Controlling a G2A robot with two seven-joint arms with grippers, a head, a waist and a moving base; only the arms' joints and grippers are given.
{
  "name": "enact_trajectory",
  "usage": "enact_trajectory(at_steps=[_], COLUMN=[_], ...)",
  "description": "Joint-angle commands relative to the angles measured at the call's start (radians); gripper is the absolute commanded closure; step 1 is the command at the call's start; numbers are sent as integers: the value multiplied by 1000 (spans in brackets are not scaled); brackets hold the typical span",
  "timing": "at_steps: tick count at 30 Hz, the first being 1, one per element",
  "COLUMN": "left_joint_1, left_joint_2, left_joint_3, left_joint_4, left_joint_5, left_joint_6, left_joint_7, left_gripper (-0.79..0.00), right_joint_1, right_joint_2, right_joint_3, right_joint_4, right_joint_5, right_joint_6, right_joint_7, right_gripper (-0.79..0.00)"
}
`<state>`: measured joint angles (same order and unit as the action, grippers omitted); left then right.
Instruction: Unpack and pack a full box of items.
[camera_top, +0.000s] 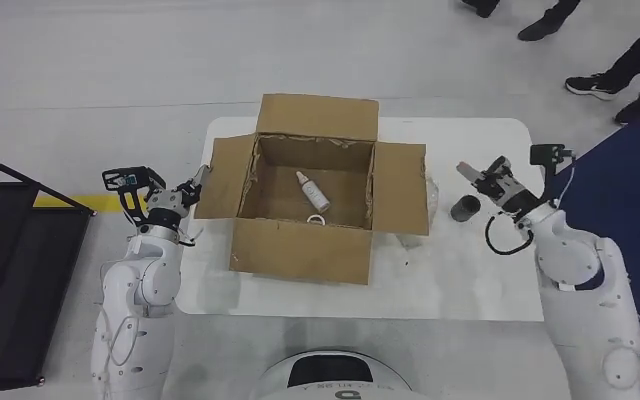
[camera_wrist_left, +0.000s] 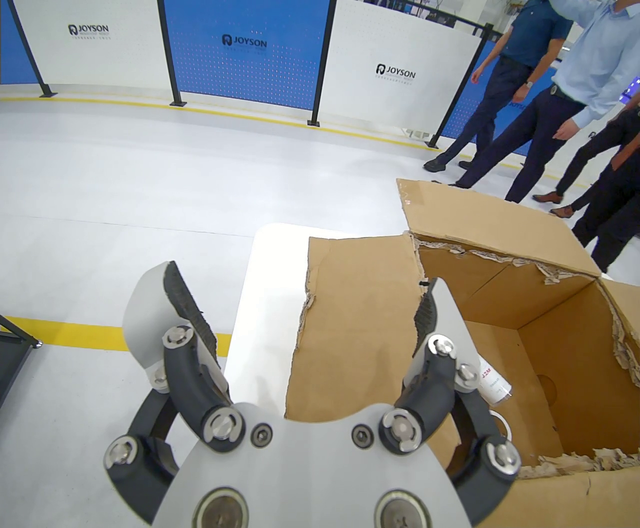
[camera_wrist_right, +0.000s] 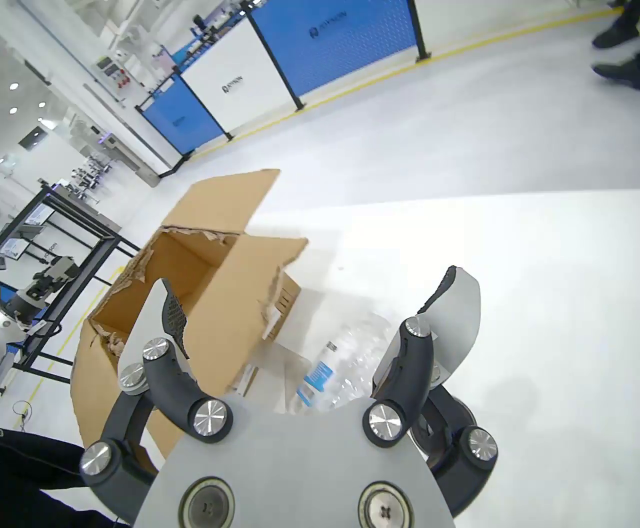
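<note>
Fingers spread and empty, the left gripper (camera_wrist_left: 302, 280) hovers at the torn side flap (camera_wrist_left: 350, 310) of the box (camera_top: 300, 250), and the right gripper (camera_wrist_right: 307, 280), likewise agape, hangs beside a dark cylinder (camera_top: 465, 209). A white bottle (camera_top: 312, 191) lies inside the box. Reaching in could snag the flap and drag the box, or perhaps topple the half-hidden cylinder.

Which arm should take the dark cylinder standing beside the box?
Right, probably. The right gripper hangs open close by the dark cylinder; the left gripper sits on the far side of the box.
</note>
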<state>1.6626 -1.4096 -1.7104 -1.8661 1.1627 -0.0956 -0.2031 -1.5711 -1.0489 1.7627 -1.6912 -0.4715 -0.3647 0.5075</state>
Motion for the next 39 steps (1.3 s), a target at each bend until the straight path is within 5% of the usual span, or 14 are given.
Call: enact_trajectory(at_steps=[1,11,17,23,28,35,39], left_joint_1=[0,0,0,0,0,0,0], left_joint_2=[0,0,0,0,0,0,0], left_joint_3=[0,0,0,0,0,0,0], left_joint_4=[0,0,0,0,0,0,0], left_joint_5=[0,0,0,0,0,0,0], left_joint_6=[0,0,0,0,0,0,0], left_joint_7=[0,0,0,0,0,0,0], left_gripper=[-785,-785,-785,-785,-785,-785,-785], right_joint_1=[1,93,71,17,-2,14,25], right_joint_2=[4,15,20,23,27,33,33], right_joint_3=[9,-63,-33,17,18,7,-6], right_joint_4=[26,132,120,71,58,84,90], right_joint_5=[6,-110,-126,-111,-139,-174,-183], right_joint_6=[33,160,201,205,226,257,272], right_joint_7=[62,256,255,204,242,309,317], right_gripper=[-785,-699,-613,-625,-529,-493,-394])
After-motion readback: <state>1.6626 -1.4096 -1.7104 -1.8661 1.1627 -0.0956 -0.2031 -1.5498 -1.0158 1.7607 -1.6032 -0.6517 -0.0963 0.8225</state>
